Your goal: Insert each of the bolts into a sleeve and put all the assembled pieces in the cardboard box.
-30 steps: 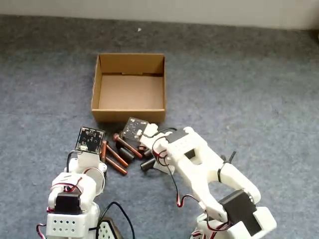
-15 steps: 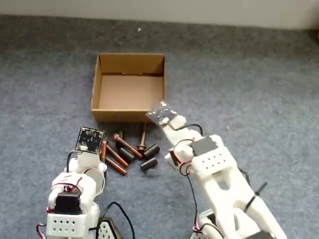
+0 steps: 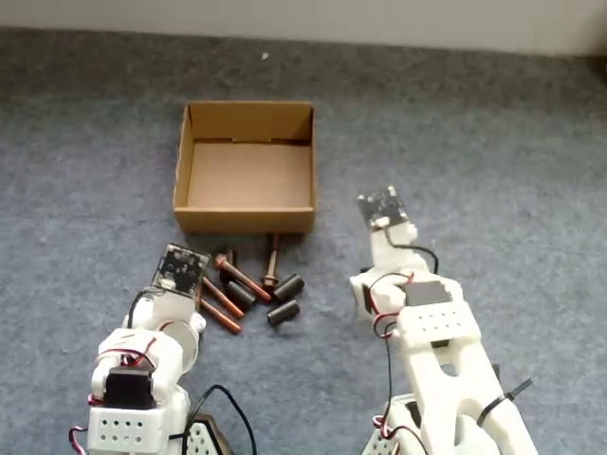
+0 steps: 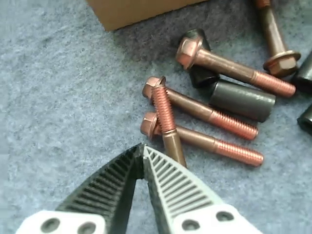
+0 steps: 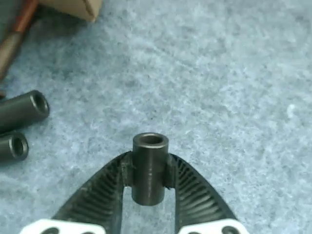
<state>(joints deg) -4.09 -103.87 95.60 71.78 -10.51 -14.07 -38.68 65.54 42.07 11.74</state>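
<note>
Swinging away from bolts (image 4: 204, 112): right fingers (image 5: 195, 192) gripping 1 sleeve (image 5: 150, 168) | left fingers (image 4: 168, 183) pressed together, seemingly empty.

The right arm (image 3: 432, 322) has swung from the bolts (image 3: 242, 278), away from the cardboard box (image 3: 245, 220), with a sleeve (image 5: 150, 170) in its jaws.

Copper bolts (image 4: 214, 117), black sleeves (image 4: 242, 100), perhaps flecked carpet (image 3: 474, 142).
</note>
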